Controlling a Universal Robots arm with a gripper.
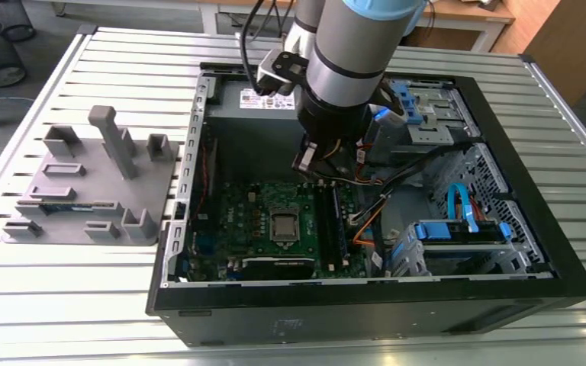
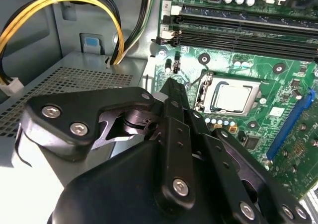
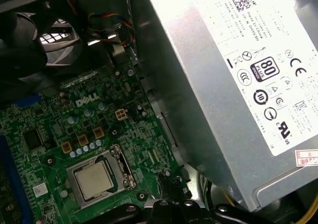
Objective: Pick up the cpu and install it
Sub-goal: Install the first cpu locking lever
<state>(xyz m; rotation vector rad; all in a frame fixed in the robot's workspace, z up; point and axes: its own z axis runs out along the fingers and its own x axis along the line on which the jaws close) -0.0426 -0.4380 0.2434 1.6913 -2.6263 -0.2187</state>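
Hand [image 2: 170, 91] and cpu [image 2: 233, 96] sit apart, as we see in the second wrist view. The hand hangs inside the open computer case [image 1: 375, 296], above the green circuit board [image 2: 271, 67], and it is shut. The cpu lies flat, its silvery top upward, within the board's metal-framed socket [image 2: 204, 101], a little beyond the hand's tip and lower than it. In the exterior view we find it below the hand and near it. Beside the hand, on the side away from the cpu, we see the perforated grey power supply [image 2: 74, 80] with yellow cables [image 2: 30, 10] arching over it. Farther out from the hand's tip run the long black memory slots [image 2: 238, 28]. Well apart from the hand, outside the case, the grey block tray [image 1: 79, 198] stands on the slatted metal table [image 1: 89, 305].
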